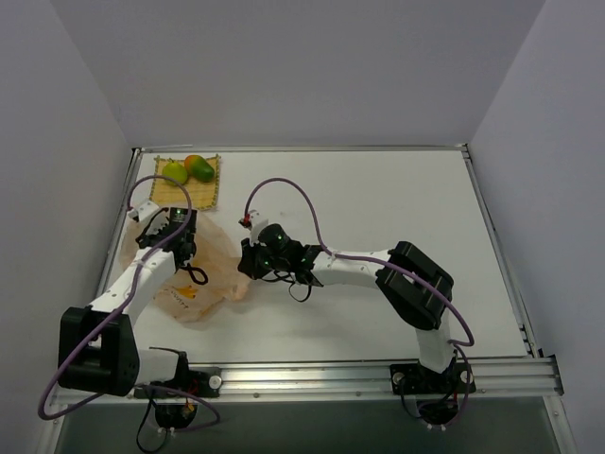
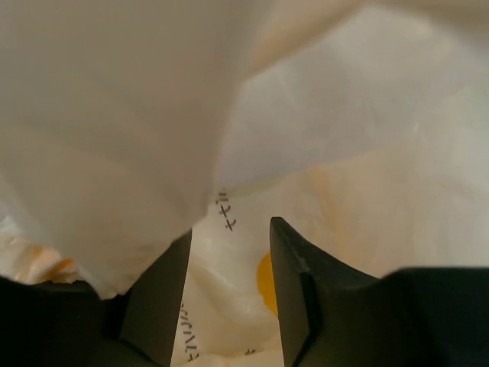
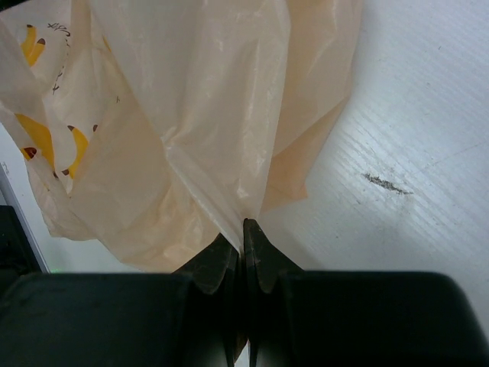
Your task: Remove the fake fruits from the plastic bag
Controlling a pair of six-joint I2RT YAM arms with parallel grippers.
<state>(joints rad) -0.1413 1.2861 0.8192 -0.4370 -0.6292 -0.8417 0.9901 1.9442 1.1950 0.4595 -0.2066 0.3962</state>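
The peach-orange plastic bag (image 1: 210,276) lies crumpled at the left of the table. My left gripper (image 1: 182,248) is over the bag's top. In the left wrist view it (image 2: 231,229) is open inside the bag, with only printed film (image 2: 229,306) between the fingers. My right gripper (image 1: 244,263) is shut on the bag's right edge, and the right wrist view shows its tips (image 3: 244,225) pinching a fold of the bag (image 3: 191,130). A round yellow-green fruit (image 1: 175,173) and the green-and-orange mango-like fruit (image 1: 199,168) lie on the mat. The third fruit is not visible.
The flat yellow woven mat (image 1: 210,192) lies at the far left corner, just beyond the bag. The table's raised rim (image 1: 123,203) runs close along the left of the bag. White table surface (image 3: 412,115) shows right of the bag.
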